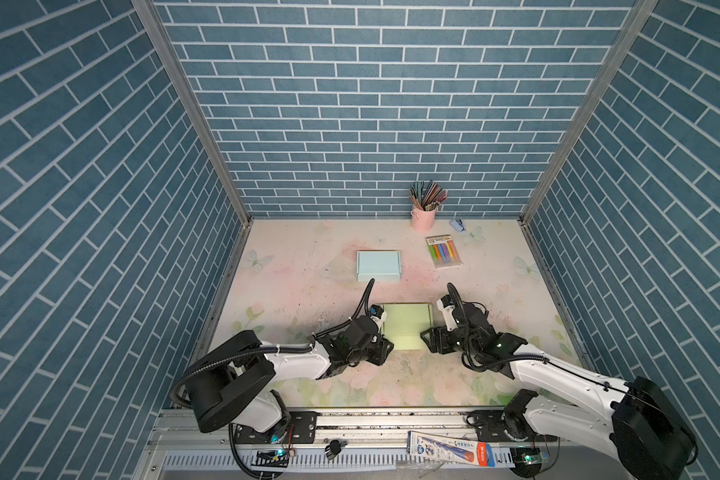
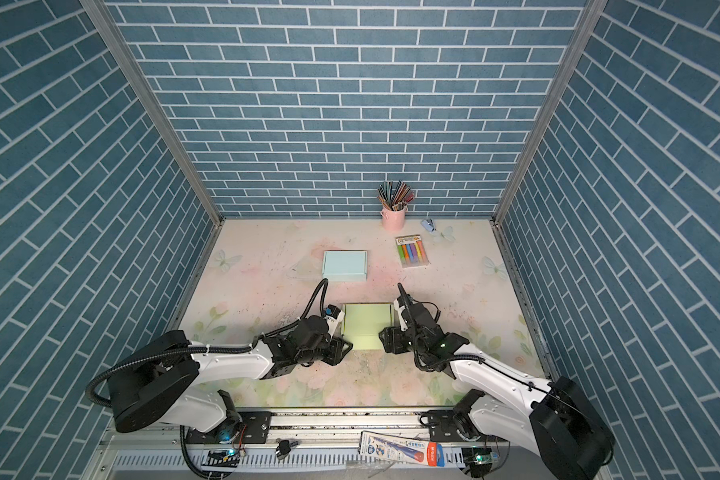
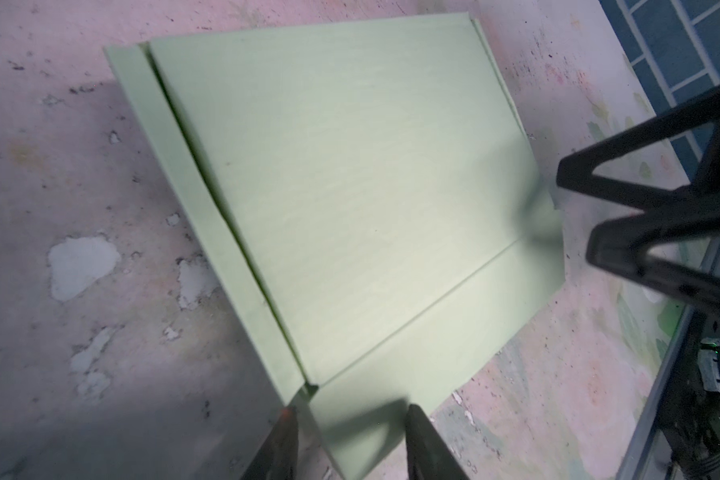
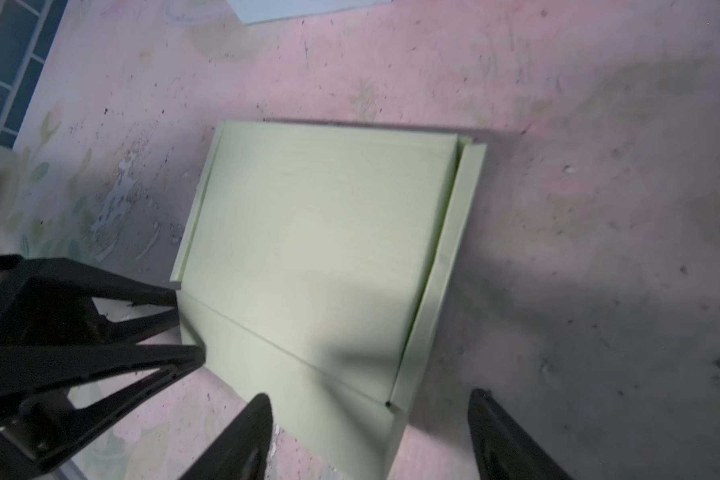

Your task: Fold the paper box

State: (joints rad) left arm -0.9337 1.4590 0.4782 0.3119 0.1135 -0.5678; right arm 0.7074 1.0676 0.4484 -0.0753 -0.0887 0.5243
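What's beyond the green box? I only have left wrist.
Observer: A blue box lies farther back, apart from the green box. It looks folded shut.
Operator: Anything else back there?
Observer: A pink cup of pencils stands at the back wall, with a marker pack in front of it.
Operator: Where does the green box sit overall?
Observer: Near the front edge, about midway across the table.
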